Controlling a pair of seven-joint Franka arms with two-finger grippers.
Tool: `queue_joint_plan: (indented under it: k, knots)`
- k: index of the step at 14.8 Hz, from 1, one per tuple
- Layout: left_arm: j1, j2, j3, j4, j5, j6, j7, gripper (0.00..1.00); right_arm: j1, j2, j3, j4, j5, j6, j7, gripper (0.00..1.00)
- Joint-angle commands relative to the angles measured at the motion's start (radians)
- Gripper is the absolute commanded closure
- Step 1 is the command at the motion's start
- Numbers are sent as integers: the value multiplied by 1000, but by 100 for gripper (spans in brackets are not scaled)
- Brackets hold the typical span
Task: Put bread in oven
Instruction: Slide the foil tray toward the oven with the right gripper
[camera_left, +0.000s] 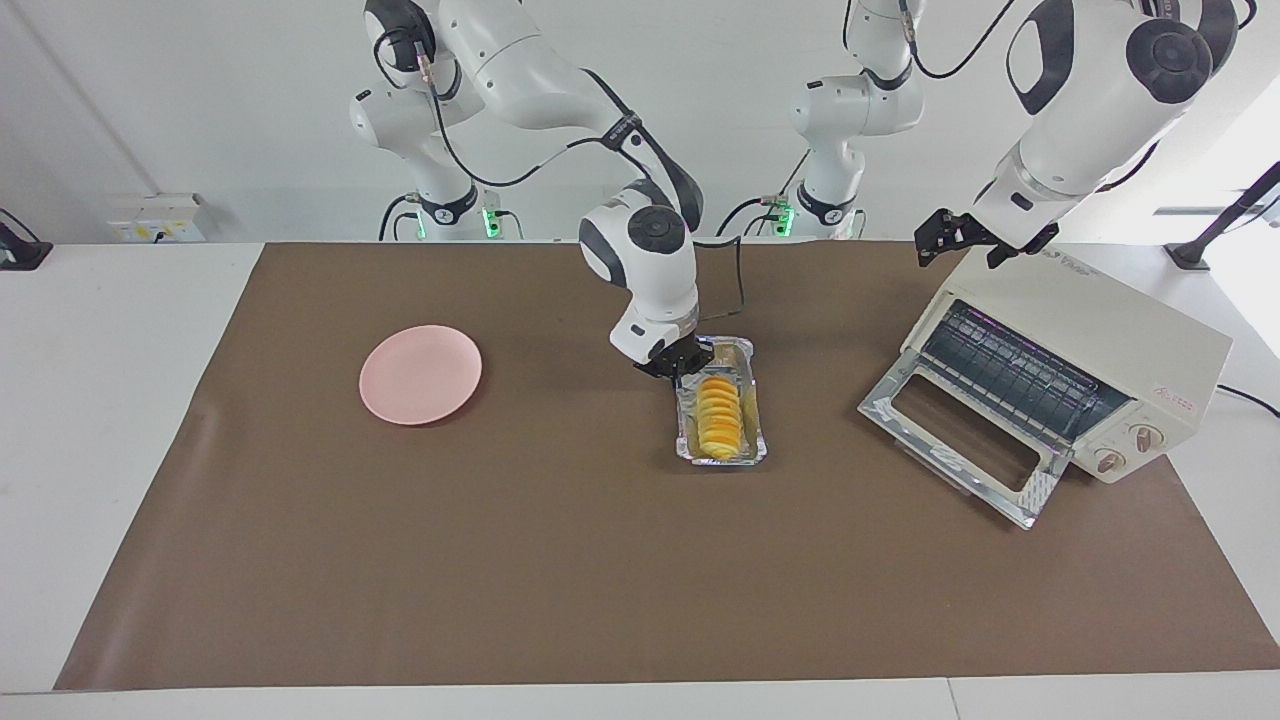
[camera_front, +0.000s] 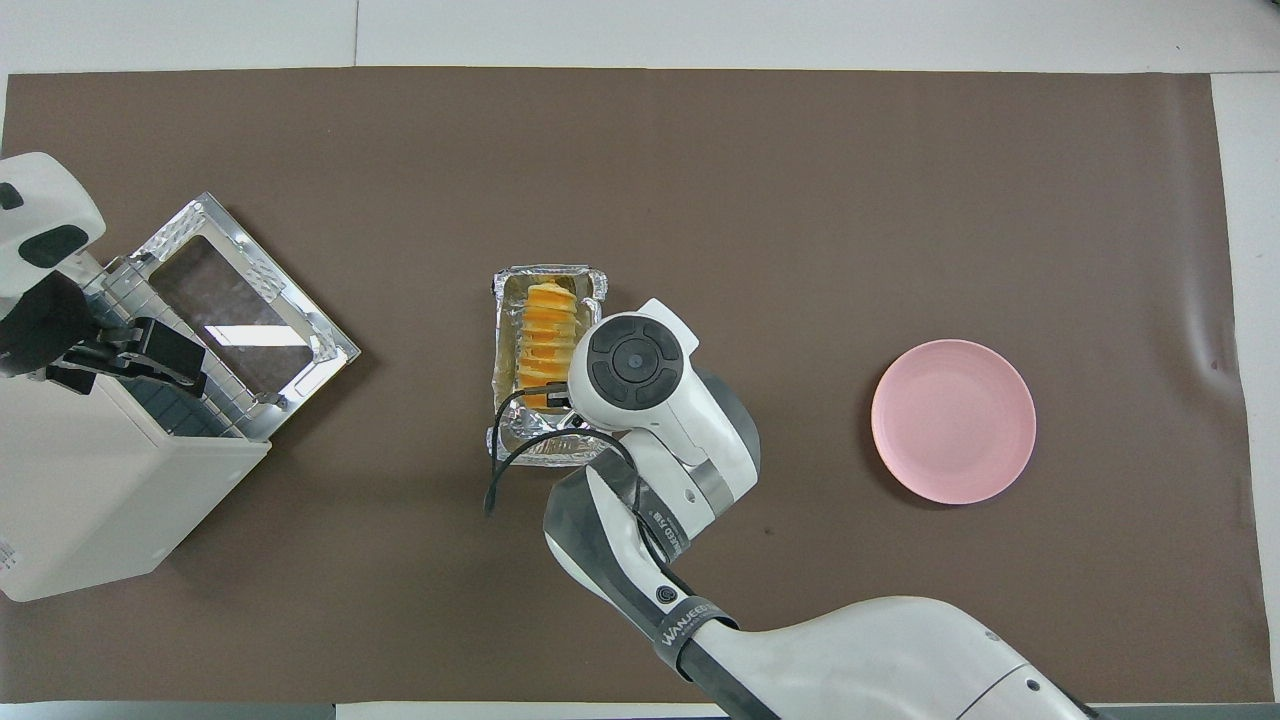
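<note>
Bread (camera_left: 722, 415) is a ridged yellow-orange loaf lying in a foil tray (camera_left: 758, 452) mid-tabletop. Right hand (camera_left: 682, 366) sits at its robot-side end, grip unclear. Left hand (camera_left: 962, 240) spread open over the oven (camera_left: 1150, 330), door down.

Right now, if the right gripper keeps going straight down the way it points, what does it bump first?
Most likely the foil tray's rim: the right gripper points down beside the loaf's end nearer the robots, at the tray's side rim. How high above it is unclear.
</note>
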Motion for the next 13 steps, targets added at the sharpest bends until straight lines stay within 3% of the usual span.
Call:
queue_joint_plan:
  k: [1,4,6,8,11,13]
  knots:
    - [15,-25,-12,-25,8,7,1,0,12,-23,0,-26,27,21,16,0]
    - [15,-25,-12,-24,9,8,1,0,12,-23,0,8,29,-18,68,0]
    - [15,-25,-12,-25,9,7,1,0,-11,-35,-2,73,29,-119,66,0]
    - [15,-25,-12,-25,9,8,1,0,-86,-72,-2,130,29,-227,57,0]
    - [3,-28,-15,-24,8,-1,-20,0,-219,-163,-2,137,27,-282,11,0]
    - [-14,-42,-21,-24,8,-5,-28,0,-327,-213,-5,143,26,-348,-176,0]
